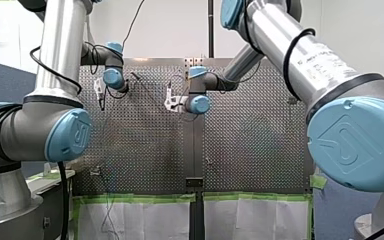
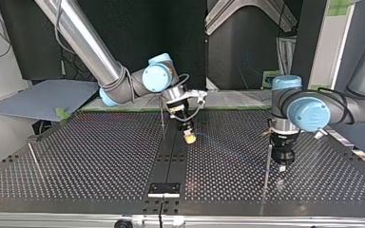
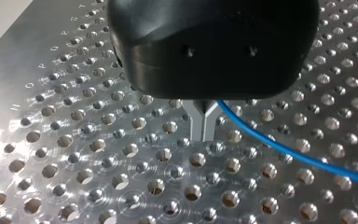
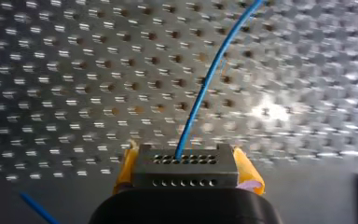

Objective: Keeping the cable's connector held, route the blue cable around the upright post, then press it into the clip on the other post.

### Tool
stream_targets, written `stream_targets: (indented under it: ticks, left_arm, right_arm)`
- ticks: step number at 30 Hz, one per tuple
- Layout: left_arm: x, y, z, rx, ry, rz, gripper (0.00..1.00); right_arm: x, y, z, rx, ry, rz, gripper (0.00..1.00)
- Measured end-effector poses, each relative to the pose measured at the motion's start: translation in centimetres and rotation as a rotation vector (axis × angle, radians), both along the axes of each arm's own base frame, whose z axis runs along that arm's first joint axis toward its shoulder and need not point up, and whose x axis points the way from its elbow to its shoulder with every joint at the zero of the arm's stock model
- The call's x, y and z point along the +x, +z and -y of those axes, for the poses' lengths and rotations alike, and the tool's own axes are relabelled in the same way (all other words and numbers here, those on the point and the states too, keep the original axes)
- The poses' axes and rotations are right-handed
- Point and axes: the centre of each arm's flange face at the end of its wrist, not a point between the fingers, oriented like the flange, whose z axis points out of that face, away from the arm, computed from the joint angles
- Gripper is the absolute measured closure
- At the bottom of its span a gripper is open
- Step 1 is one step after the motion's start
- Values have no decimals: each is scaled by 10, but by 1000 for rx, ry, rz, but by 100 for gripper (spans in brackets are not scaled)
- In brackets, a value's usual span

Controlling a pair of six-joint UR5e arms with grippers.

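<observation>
Clamping the black connector [image 4: 185, 168] right at the lens with my right gripper [image 4: 184, 151], yellow pads [image 4: 246, 171] pressing on both of its sides. Sending the blue cable [image 4: 205, 88] out of the connector's face, straight ahead of that gripper and away over the perforated table [image 4: 51, 70]. Holding my left gripper [image 3: 203, 136] closed as well, metal fingers [image 3: 196, 126] lying together with only a seam between, seemingly pinching the cable at the notch near their roots and trailing it off to one side, low over the holes. Standing, in the top view, with the left gripper just beside a thin upright post [image 2: 267, 166] at the view's right, and with the right gripper near another thin post [image 2: 162, 118] by the middle strip. Judging from that: laying the cable's long axis across the table from one gripper to the other, my left arm being the nearer to the right-hand post, so most likely resting the coming move on getting the span to the proper side of that post. Failing to trace the cable in the top and front views, too thin and faint there. Failing likewise to make out a clip on either post, or on a third rod [image 2: 34, 159] at the top view's far left. Losing the finger roots behind the left gripper's black body, so not seeing the pinch itself.
</observation>
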Motion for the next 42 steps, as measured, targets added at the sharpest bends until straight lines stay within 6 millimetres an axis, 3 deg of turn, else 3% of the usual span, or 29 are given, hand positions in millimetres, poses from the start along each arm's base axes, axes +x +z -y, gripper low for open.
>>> stream_targets:
  ticks: [7,9,10,11,16,18,19,21,22,23,24,42]
  left_arm:
    - [-2,-2,3,-48,10,-10,100]
    - [-4,-4,4,-54,13,-22,84]
    - [-4,-4,5,-56,14,-26,84]
    - [-4,-6,6,-58,14,-31,76]
    - [-4,-12,13,-69,-5,-50,70]
    - [-4,-14,16,-78,-20,-52,57]
    - [-4,-14,17,-82,-27,-52,57]
    - [-2,-19,19,-86,-38,-61,38]
    - [-1,-22,19,-87,-41,-66,38]
    - [0,-27,19,-88,-42,-74,28]
    - [1,-30,19,-88,-42,-80,24]
    - [5,-36,19,-94,-43,-74,24]
  right_arm:
    - [1,-26,-4,38,4,-38,100]
    - [0,-31,-5,44,4,-44,100]
    - [0,-33,-5,47,4,-46,100]
    - [0,-35,-5,49,3,-49,100]
    - [-2,-41,-4,56,0,-55,100]
    - [-4,-45,-3,60,-2,-59,100]
    - [-4,-47,-2,62,-3,-61,100]
    - [-5,-52,0,67,-6,-66,100]
    - [-6,-55,1,70,-7,-68,100]
    - [-6,-58,2,72,-9,-70,100]
    - [-7,-60,3,75,-10,-72,100]
    - [-16,-126,13,134,-28,-138,100]
